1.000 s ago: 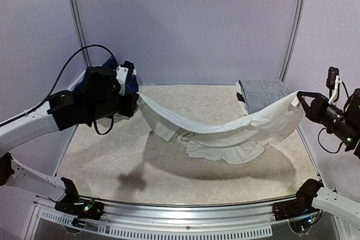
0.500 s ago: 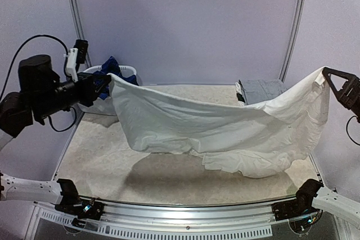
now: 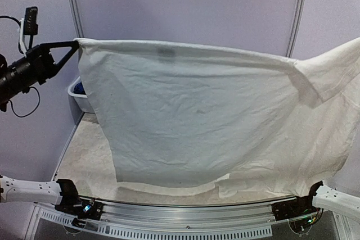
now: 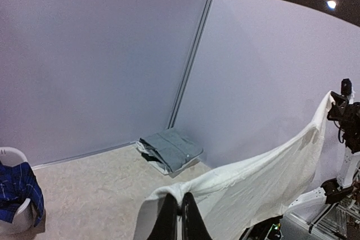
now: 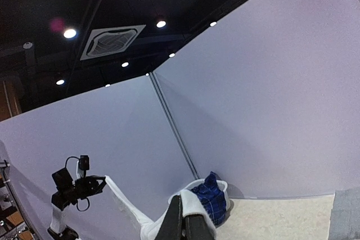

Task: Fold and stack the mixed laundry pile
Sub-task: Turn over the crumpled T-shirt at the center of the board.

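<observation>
White cloth (image 3: 185,116), one, hangs wrinkled and spread wide. Your left jaws at 10 o'clock clench one top corner and your right jaws clench the other. One folded grey stack (image 4: 169,149), one basket (image 4: 8,153).

Overhead: large white cloth (image 3: 191,111) hangs like curtain and hides most of pale speckled tabletop (image 3: 84,150). Its right corner runs off right edge. Garment type unclear.
Oval white plastic basket (image 3: 74,93): only sliver shows past cloth's left side.
Folded grey garment stack (image 4: 169,149): screened overhead, clipped by right edge in right wrist view.
Right gripper (image 4: 332,98): outside overhead frame. From left wrist it is small and distant, finger detail unreadable.
Left arm (image 3: 22,68): cut by left edge overhead.
Left gripper (image 4: 179,220): finger bases cropped at bottom edge of own view.
</observation>
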